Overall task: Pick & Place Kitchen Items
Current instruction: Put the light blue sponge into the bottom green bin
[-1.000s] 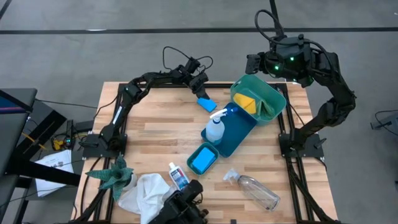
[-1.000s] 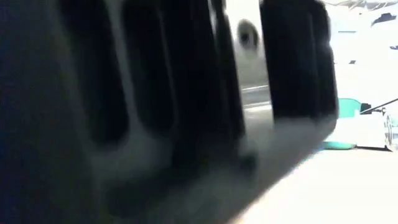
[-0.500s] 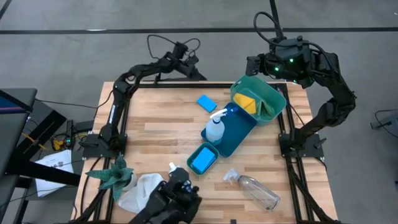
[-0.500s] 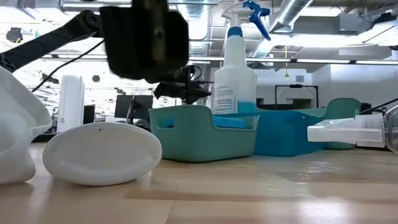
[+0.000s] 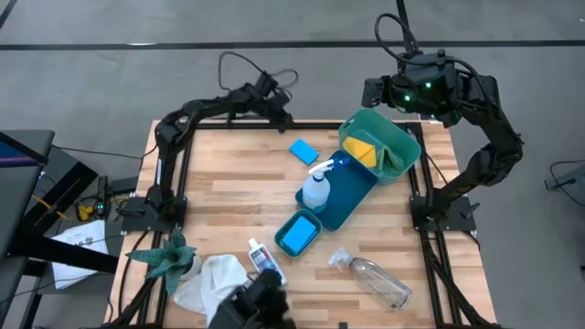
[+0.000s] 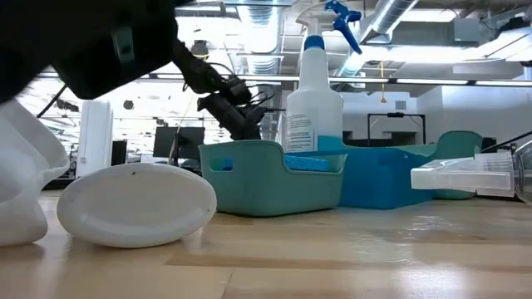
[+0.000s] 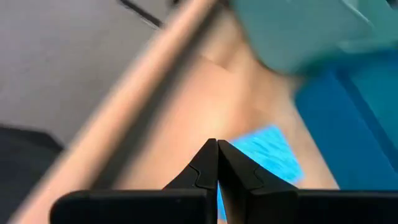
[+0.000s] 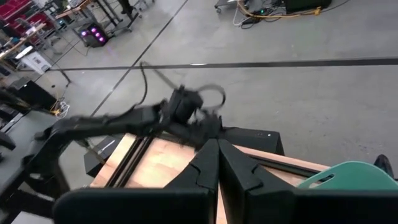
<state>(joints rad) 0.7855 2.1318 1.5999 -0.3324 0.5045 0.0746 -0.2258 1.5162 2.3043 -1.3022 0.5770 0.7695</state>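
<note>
A small blue sponge point(image 5: 303, 151) lies flat on the table at the far middle; it also shows in the left wrist view point(image 7: 268, 155). My left gripper point(image 5: 285, 119) is shut and empty point(image 7: 217, 149), just beyond the sponge over the table's far edge. My right gripper point(image 5: 368, 91) is shut and empty point(image 8: 217, 149), beyond the far right corner. The yellow pad point(image 5: 363, 149) lies in a teal bin point(image 5: 398, 137). The spray bottle point(image 5: 317, 188) stands on a blue tray point(image 5: 352, 196). Another blue sponge sits in a small teal bin point(image 5: 297, 233). The small bottle point(image 5: 263, 259), clear bottle point(image 5: 375, 279) and white cloth point(image 5: 210, 279) lie near the front.
A green spiky plant point(image 5: 169, 259) stands at the near left corner. A dark object point(image 5: 251, 306) sits at the table's near edge and fills the low view's upper left point(image 6: 83, 41). Bare wood lies at the table's left and middle.
My left gripper has drawn back from the blue sponge toward the table's far edge. The sponge stays flat on the table where it was. The dark object at the near edge has shifted left, uncovering the low view.
</note>
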